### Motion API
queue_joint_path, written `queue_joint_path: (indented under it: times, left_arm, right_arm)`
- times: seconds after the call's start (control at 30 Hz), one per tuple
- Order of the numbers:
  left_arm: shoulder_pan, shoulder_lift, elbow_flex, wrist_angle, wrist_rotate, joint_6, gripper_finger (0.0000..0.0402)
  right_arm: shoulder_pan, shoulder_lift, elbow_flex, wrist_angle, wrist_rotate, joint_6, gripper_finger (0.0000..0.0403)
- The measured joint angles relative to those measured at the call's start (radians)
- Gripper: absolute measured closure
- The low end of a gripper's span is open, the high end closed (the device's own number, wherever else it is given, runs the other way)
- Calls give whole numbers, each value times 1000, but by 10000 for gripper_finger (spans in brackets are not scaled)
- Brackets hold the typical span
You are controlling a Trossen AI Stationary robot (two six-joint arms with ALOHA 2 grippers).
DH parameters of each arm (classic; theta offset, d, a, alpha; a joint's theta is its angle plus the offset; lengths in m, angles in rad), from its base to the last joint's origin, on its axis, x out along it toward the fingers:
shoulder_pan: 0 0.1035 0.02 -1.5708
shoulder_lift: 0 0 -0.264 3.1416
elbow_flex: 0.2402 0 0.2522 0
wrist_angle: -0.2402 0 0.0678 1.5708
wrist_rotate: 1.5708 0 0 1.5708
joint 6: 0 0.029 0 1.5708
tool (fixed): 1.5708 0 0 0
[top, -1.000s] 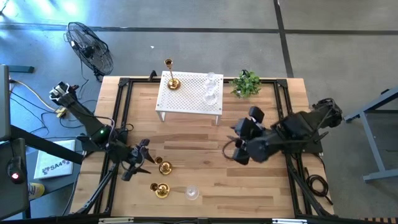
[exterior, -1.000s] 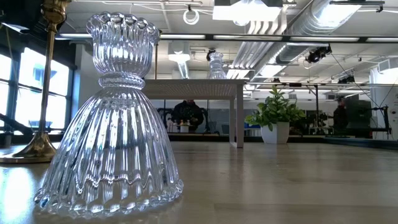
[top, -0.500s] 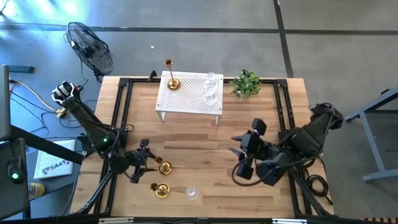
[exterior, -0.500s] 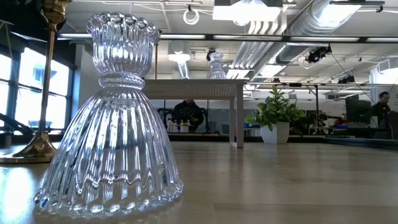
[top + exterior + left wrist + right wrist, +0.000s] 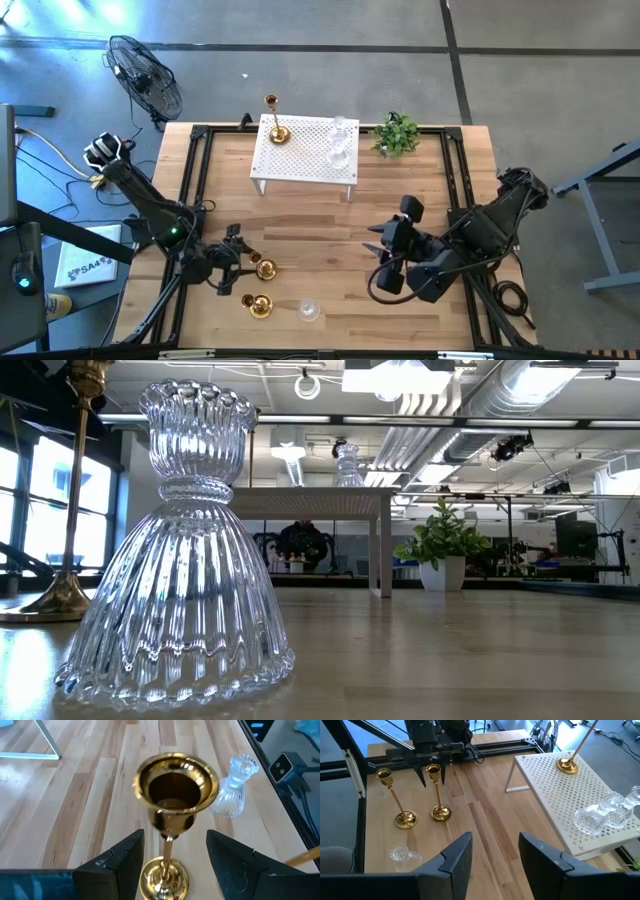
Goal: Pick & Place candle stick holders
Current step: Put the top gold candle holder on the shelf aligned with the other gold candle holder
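Jaws apart — left gripper [image 5: 172, 855] straddles brass candle holder [image 5: 170, 815] stem.

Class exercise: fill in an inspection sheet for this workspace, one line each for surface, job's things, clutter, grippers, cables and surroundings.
Surface: wooden table with a black frame; white perforated stand at the far side.
Job's things: two brass holders and one glass holder on the near left of the table; one brass holder and two glass holders on the stand.
Clutter: potted plant beside the stand.
Grippers: left gripper open, straddling a brass holder's stem; right gripper open, empty, above the table's right side.
Cables: cable loop by the right arm; yellow plug left.
Surroundings: floor fan, grey floor.
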Motion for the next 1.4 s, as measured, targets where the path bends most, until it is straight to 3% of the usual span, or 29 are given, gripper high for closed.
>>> queue_joint_path:
  times: [0.87, 1.03, 1.3, 1.4]
  left_arm:
    - [0, 75, 0, 14, -109, -80, 199]
    - [0, 75, 0, 14, -134, -95, 252]
    - [0, 75, 0, 11, -135, -96, 379]
    - [1, 75, 0, 6, -142, -97, 386]
  right_arm:
    - [0, 0, 0, 1, 0, -12, 249]
    - [0, 0, 0, 1, -2, -9, 249]
    - [0, 0, 0, 1, -3, -8, 249]
    - [0, 0, 0, 2, -3, -8, 249]
